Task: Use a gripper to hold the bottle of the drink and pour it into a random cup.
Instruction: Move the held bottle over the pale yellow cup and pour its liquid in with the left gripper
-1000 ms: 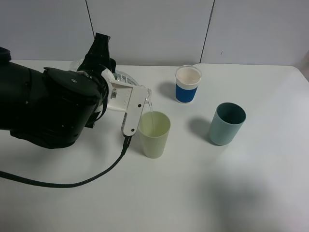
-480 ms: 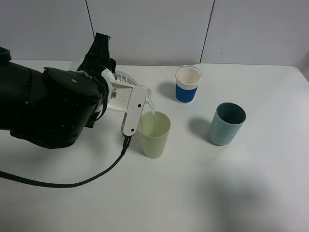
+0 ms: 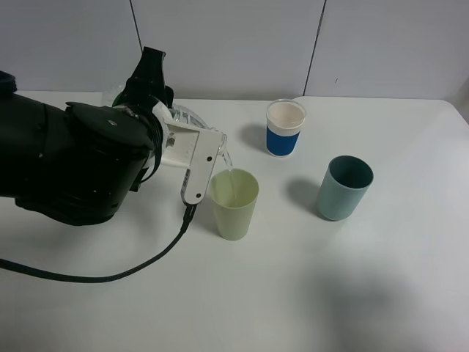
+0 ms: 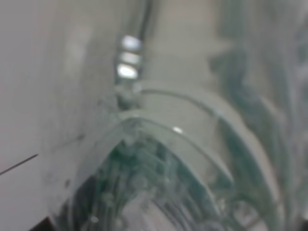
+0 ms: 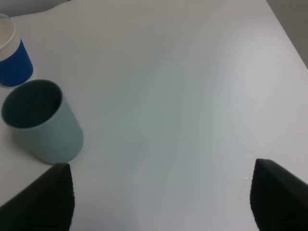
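Note:
My left gripper (image 3: 199, 166), with a white camera mount on the bulky black arm, is shut on the bottle of the drink (image 3: 223, 146) and holds it tipped over the cup (image 3: 234, 204). The clear neck and part of the clear body of the bottle show past the gripper. A thin stream of water runs from it into the pale yellow-green cup. The left wrist view is filled by the blurred clear bottle (image 4: 159, 168) with its green label. My right gripper (image 5: 161, 207) is open and empty above the bare table, out of the exterior view.
A teal tumbler (image 3: 344, 188) stands right of the cup and also shows in the right wrist view (image 5: 41, 122). A white cup with a blue band (image 3: 285, 128) stands behind. A black cable (image 3: 139, 268) trails across the table's front left.
The left gripper and bottle have shifted very slightly to the left. Water keeps running into the cup. Nothing else has moved.

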Available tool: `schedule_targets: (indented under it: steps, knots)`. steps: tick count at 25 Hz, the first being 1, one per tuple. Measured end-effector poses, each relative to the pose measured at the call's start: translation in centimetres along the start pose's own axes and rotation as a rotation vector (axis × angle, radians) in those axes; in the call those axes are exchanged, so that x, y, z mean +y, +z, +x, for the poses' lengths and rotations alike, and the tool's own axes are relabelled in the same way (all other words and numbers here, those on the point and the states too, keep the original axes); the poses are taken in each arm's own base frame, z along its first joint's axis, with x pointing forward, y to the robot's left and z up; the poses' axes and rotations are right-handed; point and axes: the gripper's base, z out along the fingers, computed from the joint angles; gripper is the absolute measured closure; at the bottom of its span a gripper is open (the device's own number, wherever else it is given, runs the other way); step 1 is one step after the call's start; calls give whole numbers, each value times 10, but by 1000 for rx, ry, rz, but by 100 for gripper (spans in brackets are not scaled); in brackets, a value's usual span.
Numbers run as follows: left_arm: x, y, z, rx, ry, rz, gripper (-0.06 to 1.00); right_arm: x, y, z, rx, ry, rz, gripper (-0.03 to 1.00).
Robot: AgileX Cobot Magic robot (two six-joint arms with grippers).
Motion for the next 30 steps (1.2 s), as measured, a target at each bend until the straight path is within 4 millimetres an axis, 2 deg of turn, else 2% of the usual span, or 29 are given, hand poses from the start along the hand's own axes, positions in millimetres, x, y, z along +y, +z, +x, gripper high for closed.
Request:
schedule_targets:
  steps: [30]
  knots:
    - [3,0,1,9,50,-29,47,0,0,0,0,0,0,22]
